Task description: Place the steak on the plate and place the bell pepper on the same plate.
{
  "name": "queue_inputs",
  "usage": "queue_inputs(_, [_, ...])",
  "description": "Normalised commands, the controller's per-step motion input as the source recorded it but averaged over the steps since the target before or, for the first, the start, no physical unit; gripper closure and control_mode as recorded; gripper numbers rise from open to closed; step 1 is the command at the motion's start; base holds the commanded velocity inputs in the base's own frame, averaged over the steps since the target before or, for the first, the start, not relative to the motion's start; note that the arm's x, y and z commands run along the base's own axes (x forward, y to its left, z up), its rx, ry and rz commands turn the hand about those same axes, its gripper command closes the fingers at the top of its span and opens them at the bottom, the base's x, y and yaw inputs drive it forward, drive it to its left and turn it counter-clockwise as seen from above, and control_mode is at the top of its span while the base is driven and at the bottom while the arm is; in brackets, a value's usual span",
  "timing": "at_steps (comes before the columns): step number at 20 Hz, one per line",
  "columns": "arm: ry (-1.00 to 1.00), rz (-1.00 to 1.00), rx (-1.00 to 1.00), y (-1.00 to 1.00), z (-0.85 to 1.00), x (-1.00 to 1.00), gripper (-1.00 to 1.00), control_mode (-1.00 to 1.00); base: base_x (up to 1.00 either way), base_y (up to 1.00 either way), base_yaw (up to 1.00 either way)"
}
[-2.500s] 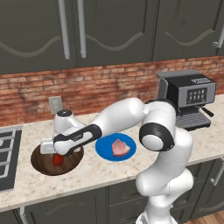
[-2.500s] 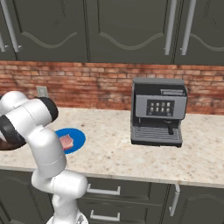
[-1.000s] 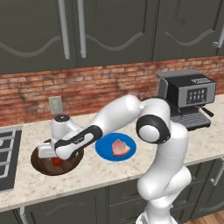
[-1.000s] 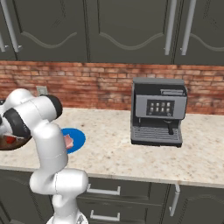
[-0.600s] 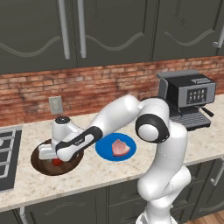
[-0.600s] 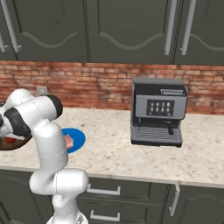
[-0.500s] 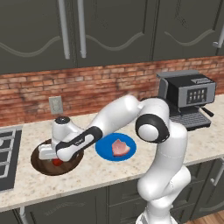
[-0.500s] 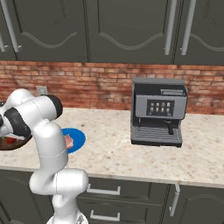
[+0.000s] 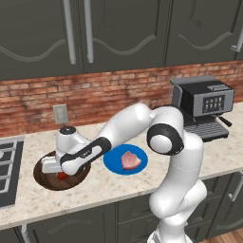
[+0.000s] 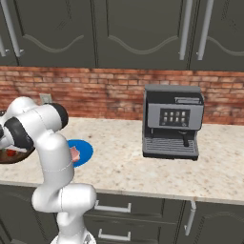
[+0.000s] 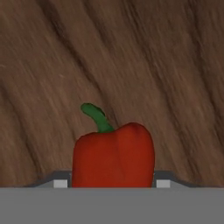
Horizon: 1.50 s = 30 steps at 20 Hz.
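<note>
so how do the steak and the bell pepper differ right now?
The steak is pale pink and flat; the bell pepper is glossy red, rounded, with a green stem. The steak already lies on the blue plate; the bell pepper still sits on the dark wooden board. The steak lies free, while the pincer is down at the bell pepper. Both are small foods on the counter.

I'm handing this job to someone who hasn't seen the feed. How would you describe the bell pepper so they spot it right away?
Start at the brick-backed counter and find the dark round wooden board left of the blue plate. On that board, under the robot's pincer, lies the bell pepper: small, glossy red, with a green stem, unlike the pale pink steak on the plate.
</note>
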Motion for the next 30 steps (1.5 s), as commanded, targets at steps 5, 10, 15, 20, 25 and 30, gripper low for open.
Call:
queue_inputs(5, [-0.07, 0.00, 0.00, 0.00, 0.65, -0.14, 1.00, -1.00, 0.00, 0.00, 0.00])
queue_inputs(10, [-0.09, 0.00, 0.00, -0.05, 0.88, -0.38, 1.00, -1.00, 0.00, 0.00, 0.00])
queue_inputs(15, [-0.10, 0.00, 0.01, -0.26, 0.81, -0.52, 1.00, -1.00, 0.00, 0.00, 0.00])
queue_inputs(20, [-0.15, 0.00, 0.05, -0.65, 0.64, -0.56, 1.00, -1.00, 0.00, 0.00, 0.00])
queue_inputs(25, [-0.12, 0.00, 0.02, -0.97, 0.46, -0.31, 1.00, -1.00, 0.00, 0.00, 0.00])
queue_inputs(30, [-0.05, 0.00, 0.02, -1.00, 0.29, 0.05, 1.00, -1.00, 0.00, 0.00, 0.00])
